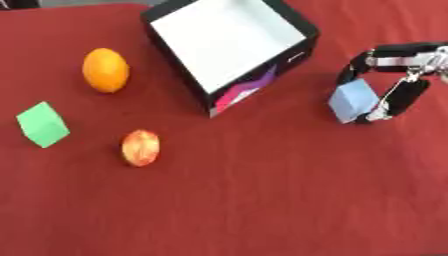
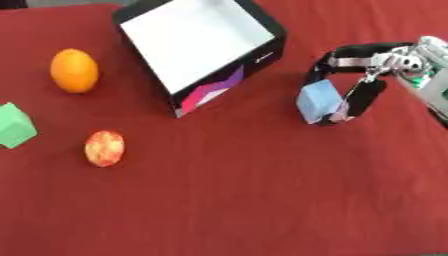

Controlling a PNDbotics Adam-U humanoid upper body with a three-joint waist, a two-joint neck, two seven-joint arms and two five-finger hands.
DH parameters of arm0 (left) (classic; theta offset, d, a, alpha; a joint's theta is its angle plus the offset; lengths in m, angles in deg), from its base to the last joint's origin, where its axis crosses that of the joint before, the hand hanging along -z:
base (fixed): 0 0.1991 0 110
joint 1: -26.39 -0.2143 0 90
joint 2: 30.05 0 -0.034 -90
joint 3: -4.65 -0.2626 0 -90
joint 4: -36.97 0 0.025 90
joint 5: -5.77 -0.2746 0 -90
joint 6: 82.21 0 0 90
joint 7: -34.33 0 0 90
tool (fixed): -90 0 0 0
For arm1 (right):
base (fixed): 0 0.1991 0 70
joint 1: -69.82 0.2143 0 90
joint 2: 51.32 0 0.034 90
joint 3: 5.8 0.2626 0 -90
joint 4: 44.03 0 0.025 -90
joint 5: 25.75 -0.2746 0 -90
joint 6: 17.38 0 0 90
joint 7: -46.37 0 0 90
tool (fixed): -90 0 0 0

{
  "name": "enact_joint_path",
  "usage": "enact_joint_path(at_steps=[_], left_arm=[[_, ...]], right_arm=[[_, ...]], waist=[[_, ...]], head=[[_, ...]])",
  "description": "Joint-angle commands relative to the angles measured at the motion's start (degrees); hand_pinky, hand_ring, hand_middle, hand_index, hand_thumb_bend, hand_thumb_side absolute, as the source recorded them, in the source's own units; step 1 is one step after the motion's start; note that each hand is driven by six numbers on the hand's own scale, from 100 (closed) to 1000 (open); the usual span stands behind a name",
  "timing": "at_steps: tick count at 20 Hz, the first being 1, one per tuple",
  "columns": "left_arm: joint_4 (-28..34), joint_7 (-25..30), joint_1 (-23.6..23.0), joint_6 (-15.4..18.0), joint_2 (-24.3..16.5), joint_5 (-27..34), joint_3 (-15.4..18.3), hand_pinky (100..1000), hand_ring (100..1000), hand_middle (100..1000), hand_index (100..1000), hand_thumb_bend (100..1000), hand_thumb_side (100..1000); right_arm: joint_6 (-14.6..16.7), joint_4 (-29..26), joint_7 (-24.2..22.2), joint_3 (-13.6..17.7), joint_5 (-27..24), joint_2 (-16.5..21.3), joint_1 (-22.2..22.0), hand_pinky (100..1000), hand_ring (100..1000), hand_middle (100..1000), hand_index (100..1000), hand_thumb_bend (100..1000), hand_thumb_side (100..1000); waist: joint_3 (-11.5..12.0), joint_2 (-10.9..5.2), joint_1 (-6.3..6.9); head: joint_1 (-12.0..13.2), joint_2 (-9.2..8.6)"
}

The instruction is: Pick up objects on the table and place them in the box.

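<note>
Right hand (image 1: 389, 85) grasps pale blue cube (image 1: 353, 100), at 3 o'clock of the box (image 1: 229, 40), just beside it. Carry step; next: lift over the rim toward 10 o'clock, release inside.

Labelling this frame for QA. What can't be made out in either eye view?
- Left hand: in neither view.
- Right hand: its arm is cut off by the right edge; fingers curl round the blue block, hiding its far faces.
- Box: far corner cut by the top edge, left eye view.
- Green block: clipped by the left edge, right eye view.
</note>
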Motion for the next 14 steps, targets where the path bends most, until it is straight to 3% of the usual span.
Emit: enact_joint_path(at_steps=[1, 5, 10, 14], left_arm=[[0.8, 0.1, 0.6, 0.0, -0.9, 0.1, 0.1, 842, 709, 729, 857, 288, 677], [0.8, 0.1, 0.7, 0.0, -0.9, 0.0, 0.1, 843, 710, 730, 857, 287, 677], [0.8, 0.0, 0.6, 0.1, -1.1, -0.1, 0.3, 846, 710, 731, 857, 286, 675], [1.0, -0.2, 0.6, 0.3, -1.7, -0.4, 0.5, 845, 711, 731, 857, 286, 669]], right_arm=[[0.0, 0.5, 1.2, 0.3, -0.4, 0.9, 0.6, 862, 756, 602, 698, 321, 107], [-1.2, -0.6, 2.9, 0.8, -4.5, 1.1, 0.5, 847, 704, 508, 612, 216, 111], [-2.4, -6.0, 4.2, 4.1, -8.6, 2.6, 0.9, 833, 664, 446, 551, 211, 102], [-3.8, -10.6, 5.0, 7.6, -11.0, 3.8, 5.7, 829, 661, 443, 548, 233, 107]], waist=[[0.0, -0.09, 0.61], [0.0, -0.24, 0.48], [-0.3, -0.75, 0.02], [-0.4, -1.57, -0.57]], head=[[-0.1, -0.63], [0.0, -0.48], [0.3, -0.26], [0.4, 0.17]])
